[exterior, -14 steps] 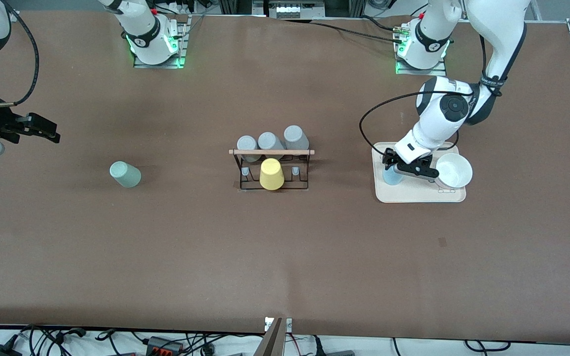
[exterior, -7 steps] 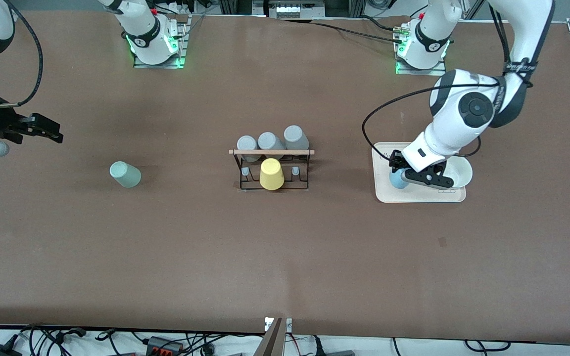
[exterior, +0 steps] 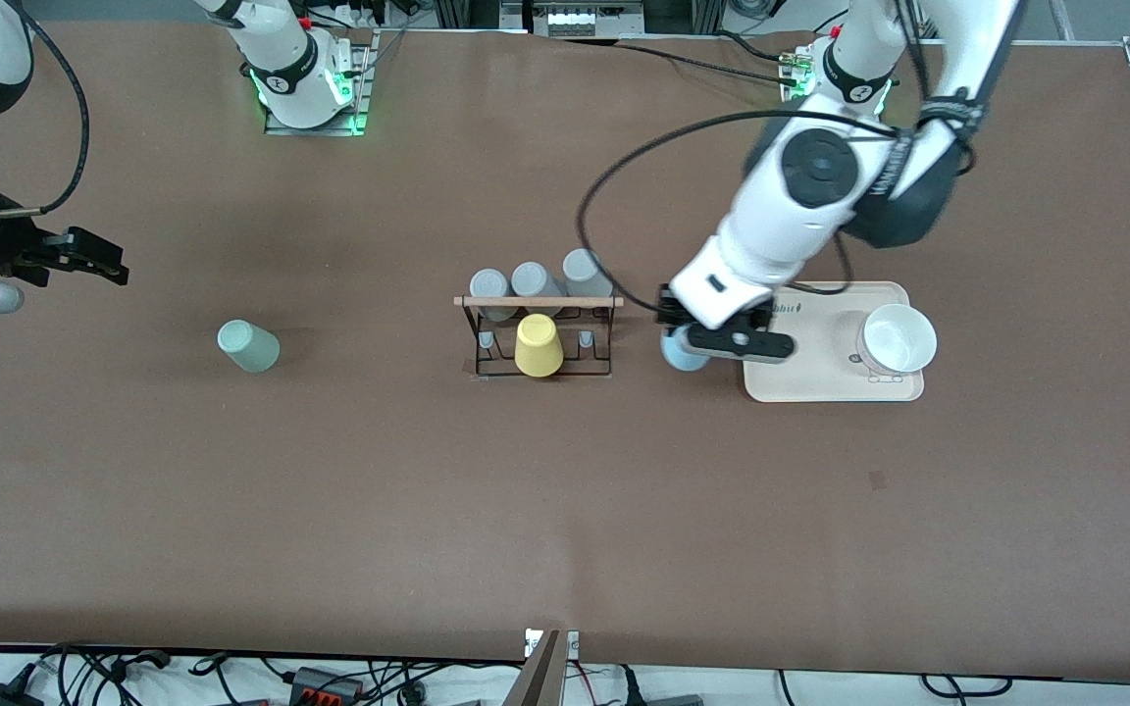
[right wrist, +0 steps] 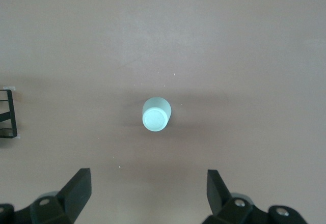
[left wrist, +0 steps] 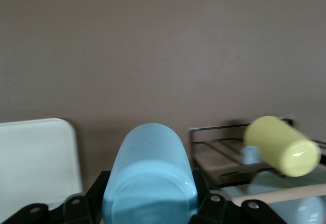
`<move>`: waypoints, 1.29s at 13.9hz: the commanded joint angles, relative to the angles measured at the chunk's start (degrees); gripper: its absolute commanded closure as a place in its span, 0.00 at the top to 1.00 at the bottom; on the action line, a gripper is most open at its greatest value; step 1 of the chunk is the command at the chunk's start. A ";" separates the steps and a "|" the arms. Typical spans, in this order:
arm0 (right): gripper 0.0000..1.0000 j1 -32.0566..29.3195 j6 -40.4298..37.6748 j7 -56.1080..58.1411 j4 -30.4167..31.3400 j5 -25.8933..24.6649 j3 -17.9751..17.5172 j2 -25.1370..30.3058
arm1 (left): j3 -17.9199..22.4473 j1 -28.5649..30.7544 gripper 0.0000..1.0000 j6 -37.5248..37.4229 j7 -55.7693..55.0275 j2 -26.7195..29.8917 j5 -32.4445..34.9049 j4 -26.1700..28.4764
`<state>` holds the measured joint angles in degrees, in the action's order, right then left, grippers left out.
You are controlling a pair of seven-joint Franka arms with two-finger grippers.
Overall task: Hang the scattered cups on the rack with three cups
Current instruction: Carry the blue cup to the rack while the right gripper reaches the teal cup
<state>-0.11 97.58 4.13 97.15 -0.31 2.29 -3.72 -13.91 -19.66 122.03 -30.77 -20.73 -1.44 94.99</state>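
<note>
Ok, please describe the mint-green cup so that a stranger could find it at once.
Start at the black wire rack in the middle of the table and go toward the right arm's end. There one cup stands alone upside down on the bare brown table. It is pale mint-green; the rack's cups are grey and yellow.

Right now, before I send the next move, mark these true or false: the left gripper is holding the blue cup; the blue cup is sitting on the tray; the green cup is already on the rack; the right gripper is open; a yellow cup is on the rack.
1. The left gripper holds the blue cup. True.
2. The blue cup sits on the tray. False: it is in the air, between the tray and the rack.
3. The green cup is on the rack. False: it stands on the table toward the right arm's end.
4. The right gripper is open. True; that arm waits.
5. A yellow cup is on the rack. True.
</note>
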 commanded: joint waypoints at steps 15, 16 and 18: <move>1.00 3.89 9.02 -1.49 7.00 0.40 -0.09 -6.99 | 0.64 -11.01 0.26 1.00 -17.31 -13.46 10.49 -11.94; 1.00 3.71 9.82 -1.40 6.91 0.49 -0.09 -7.17 | 0.55 -11.01 0.26 1.71 -17.31 -13.63 11.45 -11.94; 1.00 3.89 9.91 -1.40 6.65 0.40 0.00 -6.83 | 0.46 -11.01 0.26 1.89 -17.31 -14.51 12.60 -11.94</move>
<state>3.62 106.97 3.31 103.57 -0.31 2.21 -11.30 -13.69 -30.03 123.88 -46.99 -33.55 8.88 85.01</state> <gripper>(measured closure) 0.000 0.313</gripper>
